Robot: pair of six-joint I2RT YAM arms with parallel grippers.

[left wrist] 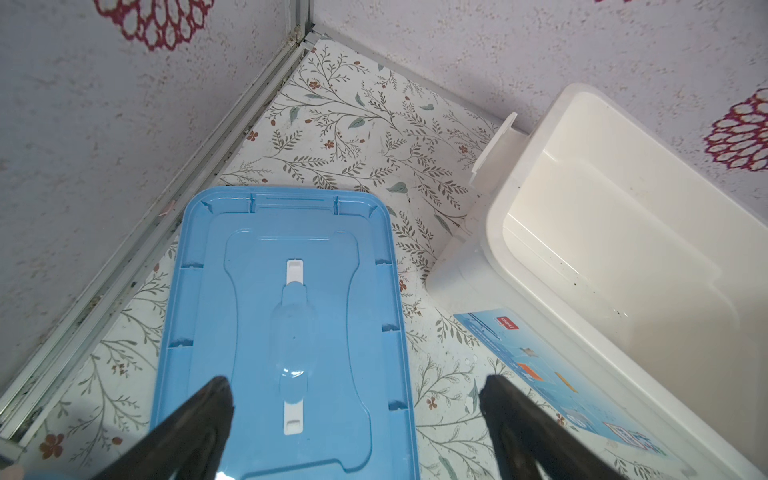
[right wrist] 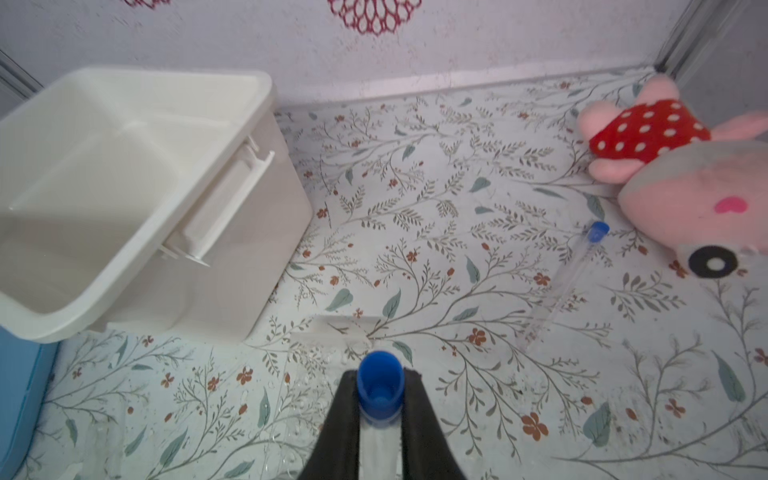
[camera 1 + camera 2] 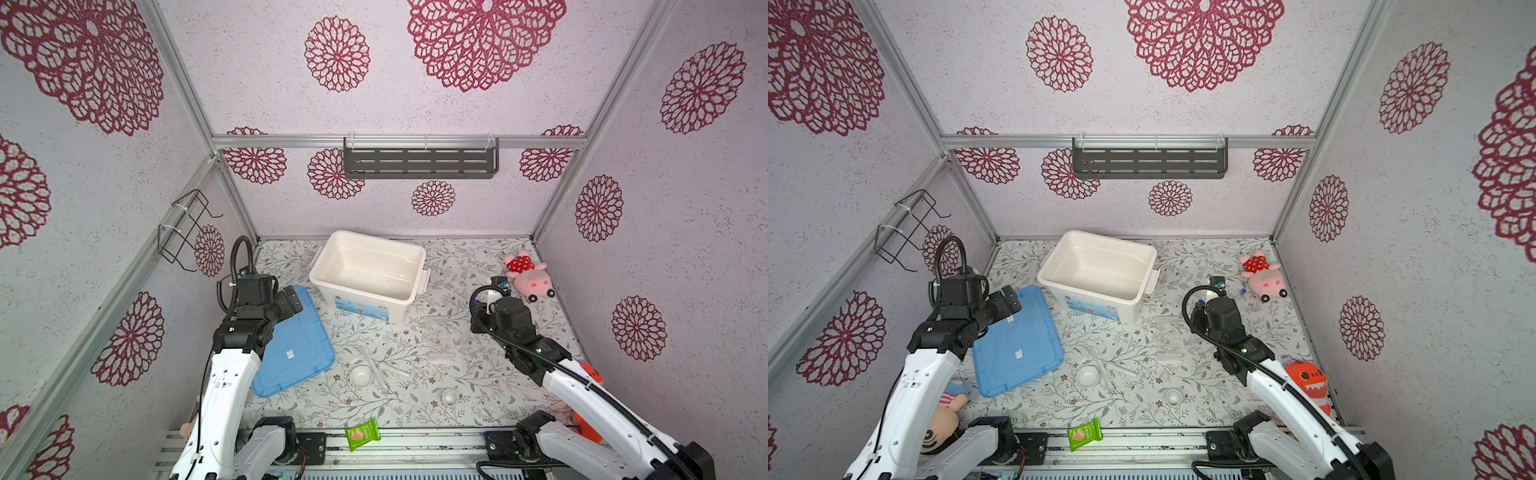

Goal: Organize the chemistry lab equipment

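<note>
Gripping blue-capped tube (image 2: 380,392), right gripper (image 2: 380,374) clenched on it near white bin (image 2: 257,270), arm stretched forward, left gripper (image 1: 357,386) spread wide and empty, wrist angled down over blue lid (image 1: 291,249)

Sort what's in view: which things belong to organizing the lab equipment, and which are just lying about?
Job: larger white dish; smaller white dish; clear glass tubes; capped tube in the right gripper; second capped tube; probably white bin and blue lid.
Lying about: pink plush; orange plush; doll; green snack packet.
</note>
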